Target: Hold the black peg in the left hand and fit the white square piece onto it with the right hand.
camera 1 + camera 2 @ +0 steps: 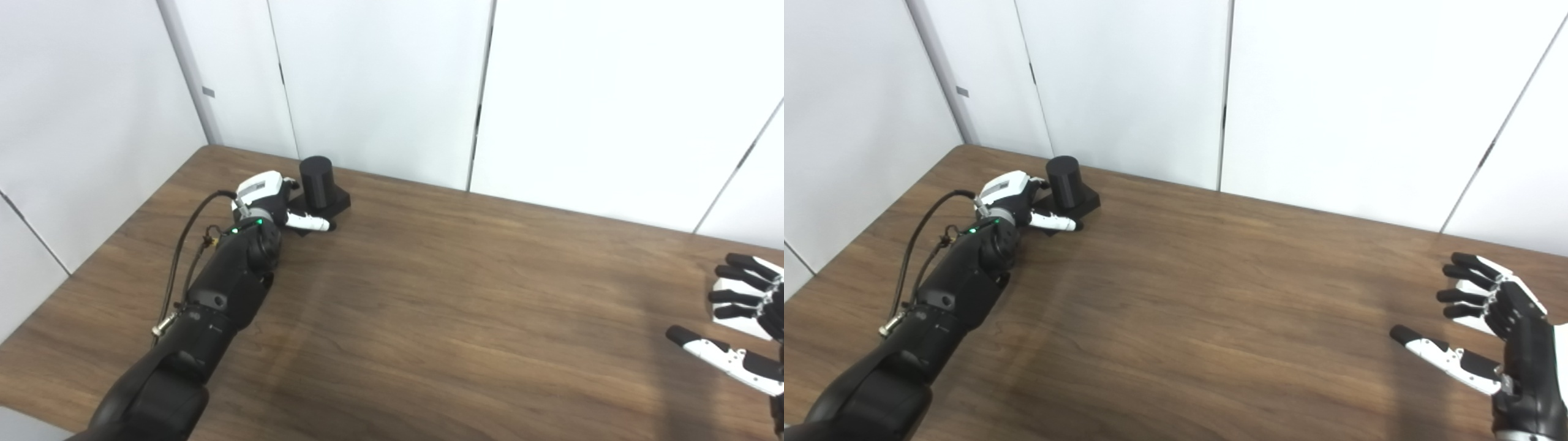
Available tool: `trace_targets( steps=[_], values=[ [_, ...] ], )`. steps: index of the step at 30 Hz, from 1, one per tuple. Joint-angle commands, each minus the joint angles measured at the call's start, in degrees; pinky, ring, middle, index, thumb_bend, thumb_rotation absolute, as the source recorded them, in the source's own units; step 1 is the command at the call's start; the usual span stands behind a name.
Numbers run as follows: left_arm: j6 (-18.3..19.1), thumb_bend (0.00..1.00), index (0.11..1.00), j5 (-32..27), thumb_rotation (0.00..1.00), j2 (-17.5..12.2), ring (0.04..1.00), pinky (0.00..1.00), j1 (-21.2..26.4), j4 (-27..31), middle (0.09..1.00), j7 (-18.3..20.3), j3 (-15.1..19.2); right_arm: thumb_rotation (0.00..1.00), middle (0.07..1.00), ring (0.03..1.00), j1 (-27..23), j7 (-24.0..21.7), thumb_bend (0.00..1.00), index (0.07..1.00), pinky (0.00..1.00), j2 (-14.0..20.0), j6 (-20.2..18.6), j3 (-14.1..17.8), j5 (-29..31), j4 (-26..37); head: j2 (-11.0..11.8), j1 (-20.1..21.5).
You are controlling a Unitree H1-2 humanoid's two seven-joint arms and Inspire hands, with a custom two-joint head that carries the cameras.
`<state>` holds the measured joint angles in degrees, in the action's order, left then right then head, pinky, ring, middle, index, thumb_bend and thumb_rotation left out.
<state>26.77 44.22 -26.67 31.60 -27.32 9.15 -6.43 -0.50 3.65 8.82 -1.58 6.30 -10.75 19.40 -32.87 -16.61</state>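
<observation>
- Black peg (317, 182) stands upright on its square base at the bench's (429, 294) 11 o'clock corner.
- Left robot hand (275, 205) is pressed against the peg's base, thumb along the front; whether it actually grips, I cannot tell.
- Right robot hand (1488, 324) at 4 o'clock is partly closed, holding nothing, poised over the white square piece (1473, 306), probably to pick it.

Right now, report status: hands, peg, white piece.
Left hand against black peg, grip unconfirmed. Right hand partly closed over white square piece. Table between them unobstructed.
</observation>
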Motion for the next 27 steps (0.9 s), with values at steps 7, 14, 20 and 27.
trace_targets(
  steps=[7, 14, 20, 27],
  values=[
    [0.1, 1.00, 0.878, 2.5, 0.48, -1.6, 0.992, 0.88, 1.4, 2.3, 0.983, -0.3, 0.7, 0.00, 0.684, 0.571, -1.4, 0.1, 0.56, 0.707, 0.50, 0.4, 1.1, 0.2, -0.2, 2.3, -0.3, 0.2],
    [0.1, 0.98, 0.830, 2.0, 0.45, -1.6, 0.972, 0.82, 0.9, 1.6, 0.965, -2.2, -0.4, 0.00, 0.689, 0.577, -1.1, 0.1, 0.57, 0.710, 0.50, 0.7, 1.2, 0.5, -0.1, 2.3, -0.5, 0.2],
    [0.1, 0.94, 0.762, 1.8, 0.41, -1.3, 0.935, 0.75, 0.5, 2.1, 0.902, -1.6, -0.3, 0.00, 0.682, 0.570, -1.1, -0.1, 0.55, 0.702, 0.49, 1.1, 1.4, 0.8, 0.2, 2.3, -0.8, 0.3],
    [0.1, 0.89, 0.659, 2.3, 0.35, -1.7, 0.836, 0.63, 0.4, 2.0, 0.818, -1.0, -1.0, 0.00, 0.681, 0.573, -1.1, -0.3, 0.56, 0.702, 0.50, 1.3, 0.2, 1.0, 0.4, 3.2, -1.1, 0.1]
  ],
)
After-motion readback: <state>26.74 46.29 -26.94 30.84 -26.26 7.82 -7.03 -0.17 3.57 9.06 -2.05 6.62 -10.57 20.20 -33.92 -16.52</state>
